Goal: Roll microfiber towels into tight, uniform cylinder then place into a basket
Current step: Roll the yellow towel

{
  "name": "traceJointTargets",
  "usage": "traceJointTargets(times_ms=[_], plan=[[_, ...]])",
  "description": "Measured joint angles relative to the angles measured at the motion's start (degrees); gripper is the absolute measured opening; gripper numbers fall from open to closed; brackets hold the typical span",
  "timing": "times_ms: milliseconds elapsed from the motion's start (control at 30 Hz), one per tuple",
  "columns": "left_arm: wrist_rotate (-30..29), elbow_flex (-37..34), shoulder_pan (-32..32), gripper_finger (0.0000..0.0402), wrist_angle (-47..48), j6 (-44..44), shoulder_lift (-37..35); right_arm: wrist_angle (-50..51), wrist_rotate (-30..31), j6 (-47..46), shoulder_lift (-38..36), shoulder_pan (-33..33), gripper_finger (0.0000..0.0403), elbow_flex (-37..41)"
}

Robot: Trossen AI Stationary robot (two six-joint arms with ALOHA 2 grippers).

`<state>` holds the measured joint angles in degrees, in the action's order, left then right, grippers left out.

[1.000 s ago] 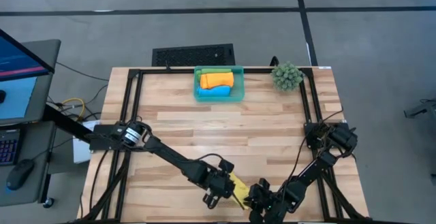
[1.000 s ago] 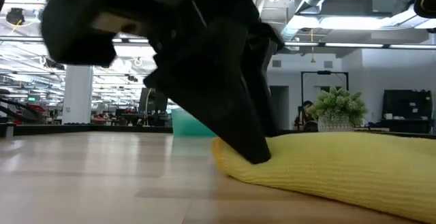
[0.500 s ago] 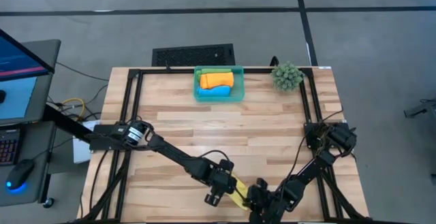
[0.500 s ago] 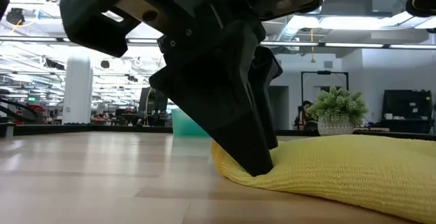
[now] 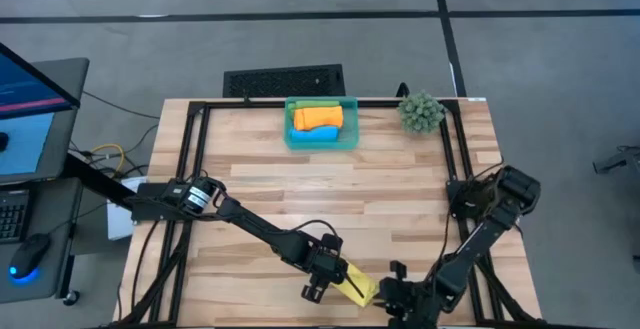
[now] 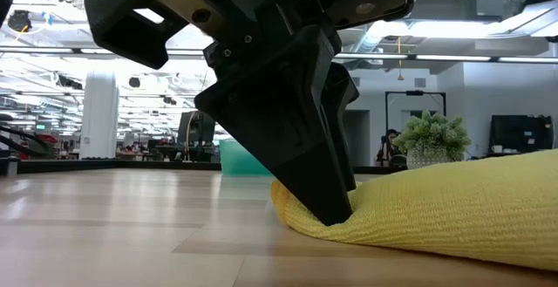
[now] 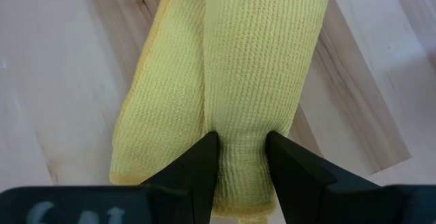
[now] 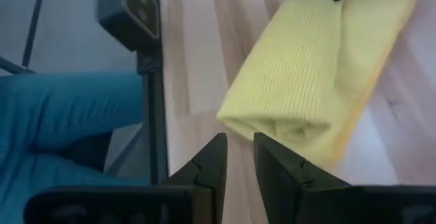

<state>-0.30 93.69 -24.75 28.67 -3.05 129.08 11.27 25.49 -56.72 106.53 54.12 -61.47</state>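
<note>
The yellow towel (image 5: pixel 358 287) is lying near the table's (image 5: pixel 330 184) 6 o'clock edge, folded into a thick strip but not really a tight roll yet. One end is pinched by the left claw (image 7: pixel 240 157), probably so the cloth is kept anchored while the other end is worked. The right claw (image 8: pixel 237 157) is moving just off the far end, fingers slightly apart with nothing between them, so no grip there. Up at 12 o'clock, orange, blue and green rolls are already packed in the basket (image 5: pixel 321 122); a spiky plant ball (image 5: pixel 421 112) is sat beside it. Light wood planks, and an open hall is seen behind.
</note>
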Motion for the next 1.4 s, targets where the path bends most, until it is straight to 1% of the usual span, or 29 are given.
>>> traceJointTargets(times_ms=[67, 133, 233, 300, 333, 433, 500, 567, 667, 767, 900, 967, 1033, 1133, 1233, 1400], plan=[[0.0, 0.0, 0.0, 0.0122, -0.1, -0.4, 0.0, 1.6, 2.0, 0.2, -1.8, 1.2, 0.0098, 0.0], [0.0, 0.0, 0.0, 0.0122, -0.3, -0.6, 0.0, 1.5, 5.2, 3.3, -3.7, 2.3, 0.0098, 0.0], [0.0, -0.1, 0.0, 0.0122, -0.6, -1.0, 0.0, -2.0, 11.8, 13.1, -5.6, 4.3, 0.0098, 0.0], [0.0, -0.1, 0.0, 0.0122, -0.6, -1.4, 0.0, -6.3, 13.5, 19.9, -6.1, 5.0, 0.0098, -0.1], [0.0, -0.1, 0.0, 0.0122, -0.6, -1.8, 0.0, -8.3, 12.9, 22.3, -6.2, 5.1, 0.0098, -0.1], [0.0, -0.1, 0.0, 0.0122, -1.1, -3.5, 0.0, -11.2, 8.1, 27.6, -6.0, 4.7, 0.0098, -0.1], [-0.1, -0.1, 0.0, 0.0122, -1.3, -5.7, 0.0, -11.7, 6.0, 28.1, -6.0, 3.9, 0.0098, -0.1], [-0.3, -0.1, 0.0, 0.0122, -1.3, -8.4, 0.0, -11.7, 5.4, 28.1, -6.0, 3.4, 0.0098, -0.1], [-0.6, -0.1, 0.0, 0.0122, -1.5, -13.6, 0.0, -11.4, 5.4, 29.2, -6.0, 3.1, 0.0101, -0.1], [0.0, -0.1, 0.0, 0.0121, -1.6, -17.5, 0.0, -11.1, 5.4, 31.2, -6.0, 3.3, 0.0115, -0.1], [0.8, -0.1, 0.0, 0.0121, -1.6, -17.7, 0.0, -8.7, 6.9, 31.3, -5.9, 3.1, 0.0153, -0.1], [0.9, -0.1, 0.0, 0.0121, -1.6, -17.7, 0.0, -8.4, 7.8, 31.4, -4.7, 2.6, 0.0176, -0.2], [1.0, -0.1, 0.1, 0.0122, -1.6, -17.7, 0.0, -7.9, 7.5, 33.4, -3.0, 2.3, 0.0197, -0.1], [1.2, -0.1, 0.2, 0.0121, -1.6, -17.7, 0.0, -9.9, 7.4, 37.4, 0.3, 2.3, 0.0222, -0.2], [1.2, -0.1, 0.2, 0.0122, -1.6, -17.7, 0.0, -10.2, 7.4, 41.1, 2.6, 2.1, 0.0233, -0.2], [1.4, -0.1, 0.2, 0.0121, -1.6, -17.7, 0.0, -10.0, 8.2, 41.8, 5.4, 1.6, 0.0234, -0.2]])
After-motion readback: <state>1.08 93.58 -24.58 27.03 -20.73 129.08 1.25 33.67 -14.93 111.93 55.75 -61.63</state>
